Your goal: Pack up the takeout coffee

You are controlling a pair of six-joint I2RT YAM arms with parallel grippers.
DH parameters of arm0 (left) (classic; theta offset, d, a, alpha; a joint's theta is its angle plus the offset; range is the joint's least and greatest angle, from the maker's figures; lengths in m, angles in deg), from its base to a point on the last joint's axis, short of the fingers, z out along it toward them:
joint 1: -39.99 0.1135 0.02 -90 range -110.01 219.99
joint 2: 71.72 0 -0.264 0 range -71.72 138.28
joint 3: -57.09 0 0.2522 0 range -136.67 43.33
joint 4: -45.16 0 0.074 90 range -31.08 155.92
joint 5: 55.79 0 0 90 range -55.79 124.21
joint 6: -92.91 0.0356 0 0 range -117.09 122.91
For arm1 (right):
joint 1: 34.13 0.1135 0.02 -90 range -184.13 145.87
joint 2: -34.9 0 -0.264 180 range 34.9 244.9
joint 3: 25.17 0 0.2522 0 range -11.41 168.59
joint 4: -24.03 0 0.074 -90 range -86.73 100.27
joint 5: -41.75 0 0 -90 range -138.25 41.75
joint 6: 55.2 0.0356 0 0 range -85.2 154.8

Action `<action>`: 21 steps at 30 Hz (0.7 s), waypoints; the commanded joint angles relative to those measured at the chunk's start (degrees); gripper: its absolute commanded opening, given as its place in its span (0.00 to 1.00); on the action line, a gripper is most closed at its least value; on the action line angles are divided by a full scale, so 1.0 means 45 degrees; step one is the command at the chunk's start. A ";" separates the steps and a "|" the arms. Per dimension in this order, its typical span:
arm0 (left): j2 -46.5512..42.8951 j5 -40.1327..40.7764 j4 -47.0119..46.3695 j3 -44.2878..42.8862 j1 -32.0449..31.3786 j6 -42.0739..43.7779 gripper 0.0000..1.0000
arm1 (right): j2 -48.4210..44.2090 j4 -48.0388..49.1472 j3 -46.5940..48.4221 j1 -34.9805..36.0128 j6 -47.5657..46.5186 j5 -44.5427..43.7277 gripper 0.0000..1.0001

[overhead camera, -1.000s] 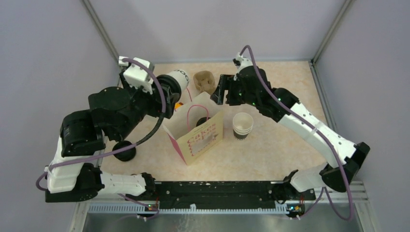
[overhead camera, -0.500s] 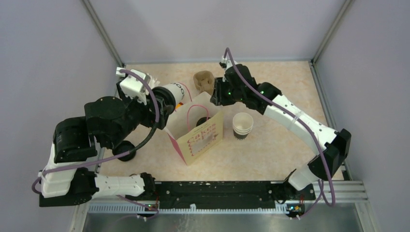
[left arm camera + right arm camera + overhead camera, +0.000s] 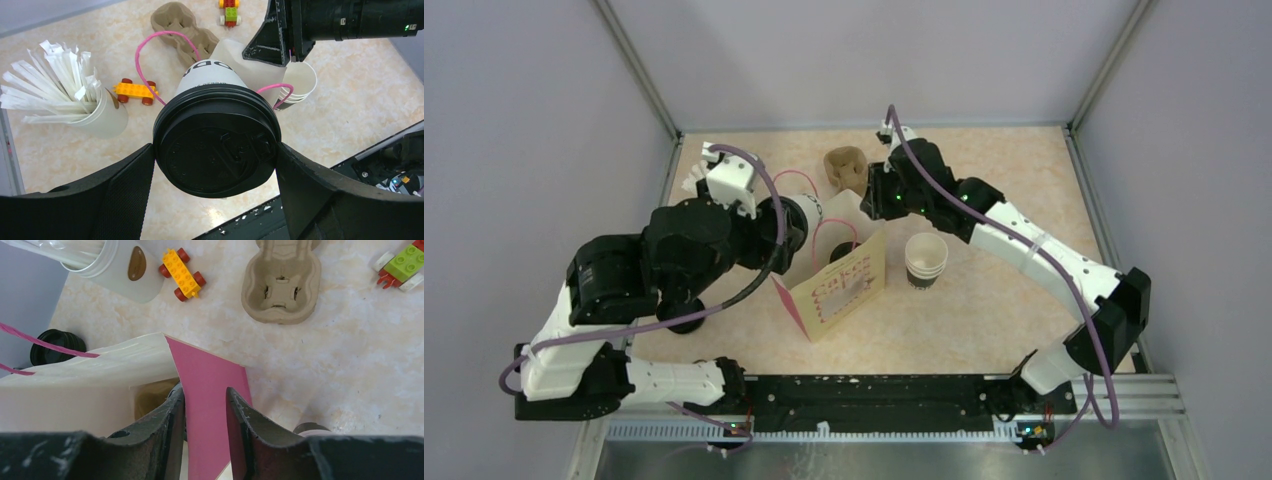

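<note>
My left gripper [image 3: 215,148] is shut on a takeout coffee cup [image 3: 210,82] with a black lid [image 3: 216,150], one finger on each side of the lid. In the top view the held cup [image 3: 802,213] hangs tilted at the left rim of the cream paper bag [image 3: 839,282]. My right gripper [image 3: 205,392] straddles the bag's pink side wall [image 3: 212,385], one finger inside and one outside. Its jaws are narrow and open, with a gap showing. Something dark and round [image 3: 839,254] lies inside the bag. Stacked open cups [image 3: 926,260] stand right of the bag.
The pulp cup tray [image 3: 847,168] lies behind the bag. A beige cup of white sticks [image 3: 100,112] stands at the left, with a yellow toy car [image 3: 135,90] beside it and a green one [image 3: 402,265] further right. A black lid stack [image 3: 682,312] sits under my left arm.
My left arm has lowered the lidded cup at the bag's mouth. My right gripper moved down onto the bag's side wall and its jaws narrowed.
</note>
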 commanded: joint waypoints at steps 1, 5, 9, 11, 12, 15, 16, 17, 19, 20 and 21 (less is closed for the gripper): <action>0.0079 -0.0166 0.0222 -0.0020 0.0041 -0.0725 0.49 | 0.0101 0.0457 0.0884 -0.0121 -0.0612 -0.0126 0.34; 0.0046 -0.0274 0.0569 -0.0093 0.0041 -0.0796 0.49 | 0.0653 0.0071 0.1496 -0.0118 -0.0876 -0.0051 0.34; 0.0084 -0.0506 0.1116 -0.0229 0.0039 -0.1299 0.49 | 0.1062 -0.0145 0.2033 -0.0121 -0.1073 -0.0031 0.34; 0.0061 -0.0736 0.1119 -0.0175 0.0041 -0.1397 0.49 | 0.1249 -0.0251 0.2317 -0.0120 -0.1155 0.0072 0.32; 0.0055 -0.0834 0.1112 -0.0146 0.0041 -0.1401 0.49 | 0.1336 -0.0350 0.2456 -0.0120 -0.1195 0.0075 0.31; -0.0010 -0.1179 0.0882 -0.0094 0.0041 -0.1109 0.49 | 0.1411 -0.0682 0.2645 -0.0120 -0.1279 -0.0021 0.29; -0.0049 -0.1336 0.0819 -0.0085 0.0041 -0.0974 0.49 | 0.1366 -0.0748 0.2641 -0.0120 -0.1279 -0.0044 0.27; -0.0067 -0.1532 0.0723 -0.0069 0.0041 -0.0823 0.49 | 0.1289 -0.0812 0.2614 -0.0125 -0.1291 -0.0093 0.23; -0.0062 -0.1746 0.0770 -0.0063 0.0041 -0.0701 0.49 | 0.1056 -0.0835 0.2438 -0.0134 -0.1290 -0.0205 0.14; -0.0021 -0.1816 0.0839 -0.0081 0.0041 -0.0716 0.49 | 0.0892 -0.0799 0.2305 -0.0122 -0.1251 -0.0326 0.12; -0.0014 -0.1948 0.0860 -0.0074 0.0041 -0.0642 0.49 | 0.0707 -0.0739 0.2147 -0.0128 -0.1202 -0.0445 0.10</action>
